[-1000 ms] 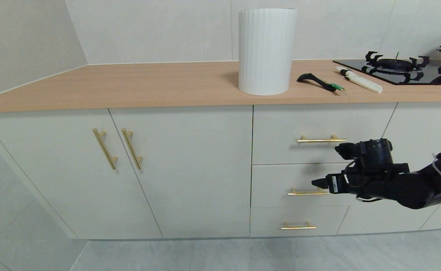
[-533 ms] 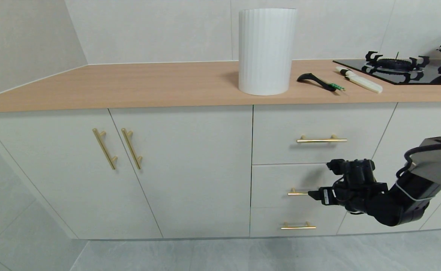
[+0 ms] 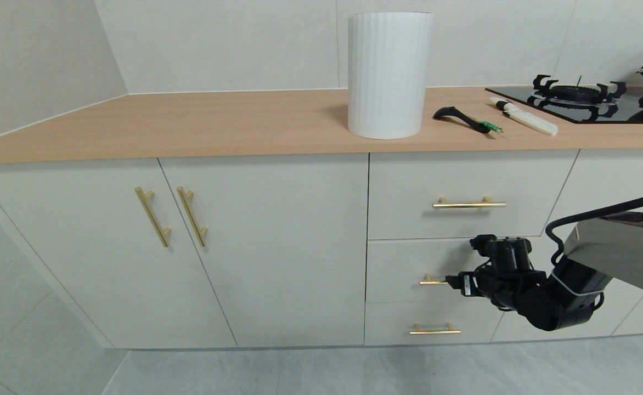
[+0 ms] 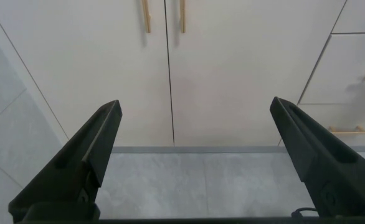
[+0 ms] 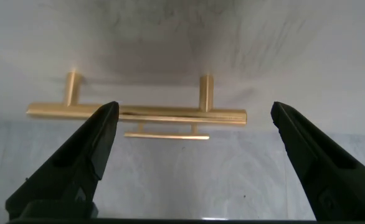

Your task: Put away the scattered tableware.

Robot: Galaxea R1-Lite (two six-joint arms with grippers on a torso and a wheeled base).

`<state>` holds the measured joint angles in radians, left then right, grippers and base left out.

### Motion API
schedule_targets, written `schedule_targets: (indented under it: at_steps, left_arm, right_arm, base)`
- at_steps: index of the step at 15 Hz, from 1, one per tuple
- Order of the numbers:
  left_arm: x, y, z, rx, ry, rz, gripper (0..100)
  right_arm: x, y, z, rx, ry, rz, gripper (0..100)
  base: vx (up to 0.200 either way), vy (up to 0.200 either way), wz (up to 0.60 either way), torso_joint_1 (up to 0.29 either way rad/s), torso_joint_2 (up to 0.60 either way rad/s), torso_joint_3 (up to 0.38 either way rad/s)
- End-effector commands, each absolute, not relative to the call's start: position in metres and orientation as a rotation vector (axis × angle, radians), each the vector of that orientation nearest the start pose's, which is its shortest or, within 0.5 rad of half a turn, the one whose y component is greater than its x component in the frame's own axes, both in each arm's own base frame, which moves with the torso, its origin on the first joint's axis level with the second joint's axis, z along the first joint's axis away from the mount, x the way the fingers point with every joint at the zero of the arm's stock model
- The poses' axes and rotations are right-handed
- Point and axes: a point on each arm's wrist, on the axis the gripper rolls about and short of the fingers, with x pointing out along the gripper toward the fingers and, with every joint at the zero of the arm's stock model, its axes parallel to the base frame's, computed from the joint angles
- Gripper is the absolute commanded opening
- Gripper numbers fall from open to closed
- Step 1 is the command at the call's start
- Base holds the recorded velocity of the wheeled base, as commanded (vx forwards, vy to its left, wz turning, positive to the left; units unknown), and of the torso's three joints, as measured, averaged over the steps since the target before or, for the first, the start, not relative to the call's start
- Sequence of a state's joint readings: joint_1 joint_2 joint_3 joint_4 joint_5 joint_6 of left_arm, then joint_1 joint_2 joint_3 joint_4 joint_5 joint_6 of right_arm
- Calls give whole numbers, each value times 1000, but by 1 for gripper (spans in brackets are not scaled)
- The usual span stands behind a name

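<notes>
At middle drawer handle (image 3: 434, 282), hovers with right pincer (image 3: 456, 281) spread wide and empty, squared to bar, likely to open storage for ladle (image 3: 464, 119) and knife (image 3: 524, 116) lying on tabletop (image 3: 217, 123) beside white canister (image 3: 388, 77). Holds left pincer (image 4: 195, 112) agape, empty, low before cupboard doors (image 4: 232, 68).

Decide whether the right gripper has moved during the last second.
Yes: the right gripper dropped and edged left, toward the middle drawer's handle.
</notes>
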<state>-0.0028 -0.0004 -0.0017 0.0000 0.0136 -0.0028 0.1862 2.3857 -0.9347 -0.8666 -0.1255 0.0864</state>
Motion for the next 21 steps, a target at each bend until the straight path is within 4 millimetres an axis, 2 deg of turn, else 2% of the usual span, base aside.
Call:
schedule_targets:
  at_steps: [1, 4, 11, 13, 16, 17, 18, 19, 20, 21]
  left_arm:
    - [-23, 0, 76, -3, -2, 11, 100]
    - [-23, 0, 76, -3, -2, 11, 100]
    - [-23, 0, 76, -3, -2, 11, 100]
    - [-23, 0, 76, -3, -2, 11, 100]
    - [-23, 0, 76, -3, -2, 11, 100]
    - [-23, 0, 76, -3, -2, 11, 100]
    - [-23, 0, 76, -3, -2, 11, 100]
    - [-23, 0, 76, -3, -2, 11, 100]
    - [-23, 0, 76, -3, -2, 11, 100]
    - [-23, 0, 76, -3, -2, 11, 100]
  right_arm:
    - [397, 72, -23, -9, 586, 28, 100]
    - [401, 72, -28, -19, 569, -8, 100]
    - [393, 71, -30, -32, 601, -6, 100]
    - [375, 69, -13, -42, 623, -1, 100]
    - [340, 75, 43, -83, 674, 66, 100]
    - [311, 82, 94, -87, 696, 136, 100]
    - [290, 82, 127, -85, 702, 177, 100]
    - [274, 82, 152, -85, 703, 201, 100]
    - [264, 81, 168, -84, 692, 207, 100]
    - [263, 80, 172, -80, 680, 206, 100]
  base:
    - [0, 0, 0, 0, 0, 0]
    - [0, 0, 0, 0, 0, 0]
    - [0, 0, 0, 0, 0, 0]
    - [0, 0, 0, 0, 0, 0]
    - [0, 0, 0, 0, 0, 0]
    - [0, 0, 0, 0, 0, 0]
    - [0, 0, 0, 0, 0, 0]
    - [0, 0, 0, 0, 0, 0]
    - [0, 0, 0, 0, 0, 0]
    - [0, 0, 0, 0, 0, 0]
